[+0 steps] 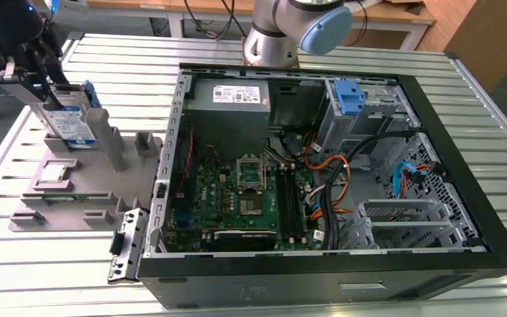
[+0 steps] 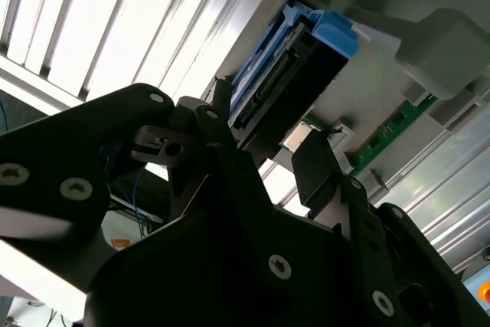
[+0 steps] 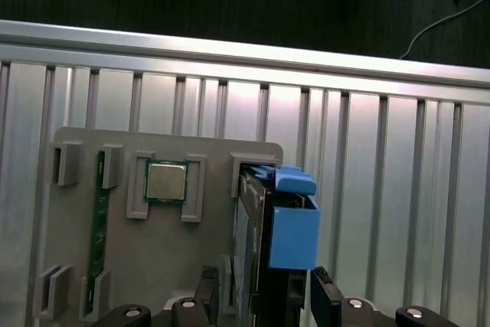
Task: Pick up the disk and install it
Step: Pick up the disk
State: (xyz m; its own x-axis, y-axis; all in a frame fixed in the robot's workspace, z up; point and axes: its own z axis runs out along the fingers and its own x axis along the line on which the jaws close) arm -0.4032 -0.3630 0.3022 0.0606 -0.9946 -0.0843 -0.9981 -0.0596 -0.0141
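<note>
Disk (image 1: 68, 122) stands on edge in a fixture (image 1: 60, 198) slot, blue end up, evidently presented for taking from above. Gripper (image 3: 266, 295) straddles the disk's top above the fixture; whether it clamps cannot be told.

Black screw-studded gripper (image 2: 268, 143), silver-blue arm (image 1: 271, 33)

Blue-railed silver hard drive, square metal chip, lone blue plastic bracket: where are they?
Blue-railed silver hard drive (image 3: 294, 237): first wrist view, blue handle end.
Square metal chip (image 3: 166, 182): first wrist view, centre.
Lone blue plastic bracket (image 1: 348, 99): exterior view, centre.
</note>
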